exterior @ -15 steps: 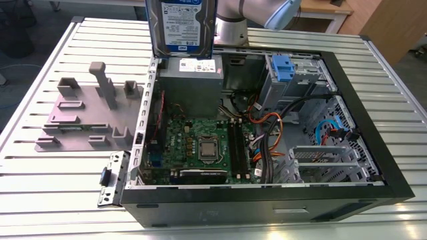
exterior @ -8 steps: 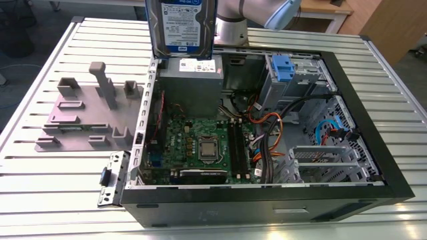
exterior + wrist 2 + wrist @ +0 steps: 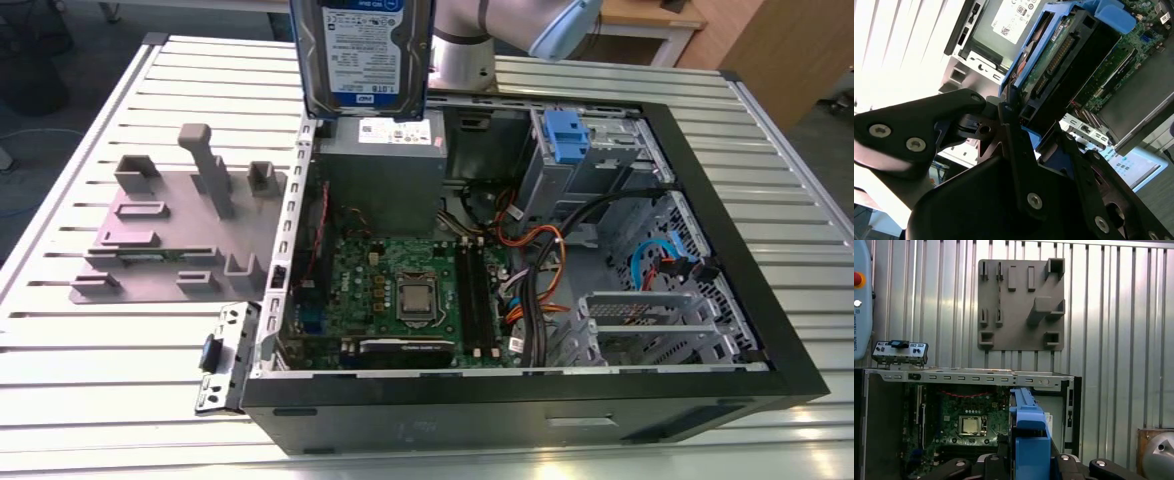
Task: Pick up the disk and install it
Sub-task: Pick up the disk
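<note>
The disk (image 3: 363,55) hangs in the air, upright on its edge, above the open computer case (image 3: 534,405). In the exterior view its white-and-blue label faces the camera, and its lower edge sits just over the silver power supply (image 3: 380,160) at the far corner of the case, towards the exterior view's left. In the second wrist view the underside of the disk (image 3: 1069,55) shows its green circuit board inside the blue plastic frame.

The gripper (image 3: 1036,120) is clamped on the disk: its black fingers (image 3: 1011,135) press against either side of the blue frame at one end. In the first wrist view the blue frame rises between the black finger links.

Below, the case lies on its side with its panel off, exposing the green motherboard (image 3: 400,285) and a bundle of coloured cables. A second blue bracket (image 3: 565,135) sits in the drive bay at the far side of the case. The arm (image 3: 507,30) reaches in from behind. The case rests on a slatted metal desk (image 3: 80,380), and a grey stand (image 3: 180,230) with upright posts lies beside it, on the exterior view's left.
</note>
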`<act>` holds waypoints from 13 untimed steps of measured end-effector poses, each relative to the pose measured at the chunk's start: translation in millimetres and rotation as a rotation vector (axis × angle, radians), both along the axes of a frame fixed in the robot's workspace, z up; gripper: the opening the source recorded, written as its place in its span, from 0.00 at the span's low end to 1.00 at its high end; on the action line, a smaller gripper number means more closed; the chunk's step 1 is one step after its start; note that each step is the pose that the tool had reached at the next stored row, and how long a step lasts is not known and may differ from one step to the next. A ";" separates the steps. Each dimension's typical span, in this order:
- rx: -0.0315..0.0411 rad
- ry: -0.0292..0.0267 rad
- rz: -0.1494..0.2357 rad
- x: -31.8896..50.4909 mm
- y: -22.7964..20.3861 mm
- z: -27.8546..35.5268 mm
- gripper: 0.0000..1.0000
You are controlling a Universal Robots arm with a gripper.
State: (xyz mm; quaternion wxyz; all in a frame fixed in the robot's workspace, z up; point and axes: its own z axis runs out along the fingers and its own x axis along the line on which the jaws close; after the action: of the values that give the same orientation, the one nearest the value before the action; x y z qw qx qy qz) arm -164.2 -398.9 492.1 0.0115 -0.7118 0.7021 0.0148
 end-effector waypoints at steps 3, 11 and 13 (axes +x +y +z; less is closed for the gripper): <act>-0.0001 0.0000 0.000 0.0 -0.6 0.0 0.36; -0.0001 0.0000 0.000 0.0 -2.4 0.0 0.36; -0.0001 0.0000 0.000 0.0 -2.8 0.0 0.36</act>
State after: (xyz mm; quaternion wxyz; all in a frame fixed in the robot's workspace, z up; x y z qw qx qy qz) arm -164.2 -401.7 492.1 0.0115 -0.7118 0.7021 0.0148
